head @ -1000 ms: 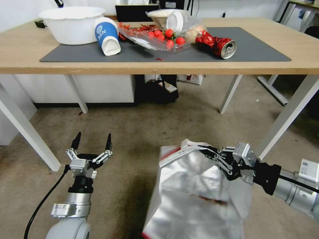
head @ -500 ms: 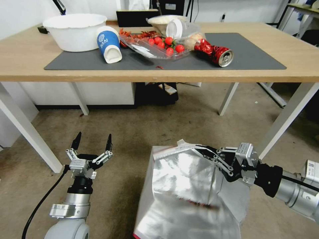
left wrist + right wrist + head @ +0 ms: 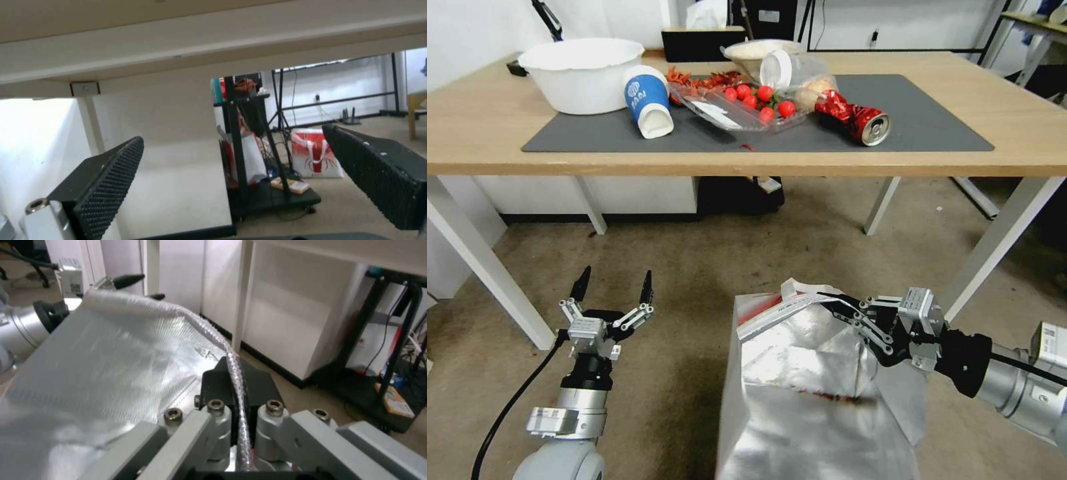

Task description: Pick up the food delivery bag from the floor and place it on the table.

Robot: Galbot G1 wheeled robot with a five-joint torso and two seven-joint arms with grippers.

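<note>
Right gripper (image 3: 835,301): we see its black fingers pinched tight on the crinkled top rim of the food delivery bag (image 3: 800,393).
Bag: boxy paper body, wrinkled silver foil lining facing us, a sliver of red near the rim; it sits low over the floor (image 3: 707,267), in front of the table (image 3: 480,133).
Left gripper (image 3: 614,290): idle above the worn carpet, its stippled rubber pads (image 3: 106,186) spread wide, gripping nothing.
Table: smooth light-wood top, white legs, matte grey mat (image 3: 934,127).

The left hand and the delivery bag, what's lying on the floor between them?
Nothing: in the head view, bare stained carpet separates the open left hand from the food delivery bag, which the right hand grips by its rim.
</note>
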